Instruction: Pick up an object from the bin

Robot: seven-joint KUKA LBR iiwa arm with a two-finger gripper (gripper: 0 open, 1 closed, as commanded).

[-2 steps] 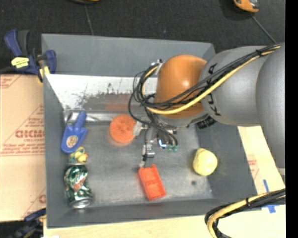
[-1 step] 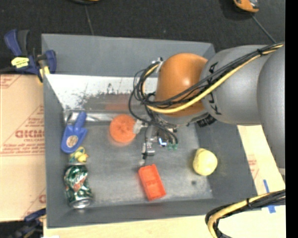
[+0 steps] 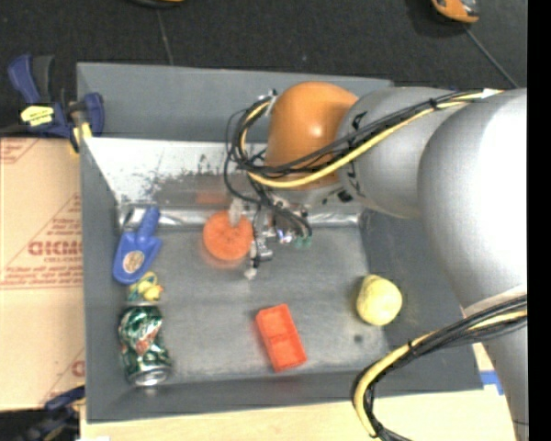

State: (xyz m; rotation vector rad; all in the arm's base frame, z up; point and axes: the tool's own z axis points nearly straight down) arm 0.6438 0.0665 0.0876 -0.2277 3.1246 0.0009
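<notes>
**Gripper low in the bin, nothing lifted yet**

The gripper (image 3: pixel 255 259) is down near the floor of the grey bin (image 3: pixel 326 278), toward its back wall. Its tip stands just beside the right edge of an orange round thing (image 3: pixel 224 238), maybe touching it. Whether the gripper is spread or closed, I cannot tell, because the wrist and its cables cover that part. I see no thing clamped in it, so in my judgement the pick is not done: the approach seems finished, but the grasp and the lift are left.

The other things lie apart from the gripper:
- a blue plastic piece (image 3: pixel 136 251) by the left wall
- a small yellow thing (image 3: pixel 148 290) just below the blue piece
- a crushed green drink can (image 3: pixel 142 343) in the front left corner
- an orange-red block (image 3: pixel 281 337) near the front wall
- a pale yellow ball (image 3: pixel 378 300) on the right
</notes>
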